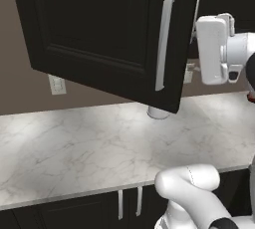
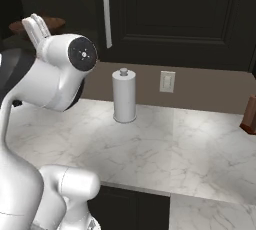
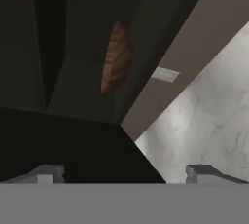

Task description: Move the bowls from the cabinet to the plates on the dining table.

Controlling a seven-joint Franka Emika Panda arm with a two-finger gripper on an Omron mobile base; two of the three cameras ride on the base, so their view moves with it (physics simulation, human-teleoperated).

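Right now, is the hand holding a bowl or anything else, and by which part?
Nothing is held. The hand is open and empty, its fingertips spread wide, pointing toward the wooden bowl inside the cabinet.

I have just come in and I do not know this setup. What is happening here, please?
A white robot arm is working at a near-black wall cabinet above a marble counter. The cabinet door stands open. The claw is open and holds nothing; it points into the cabinet, where the brown wooden bowl sits on a shelf. No bowl is picked up yet. A white paper towel roll stands on the counter by the wall.
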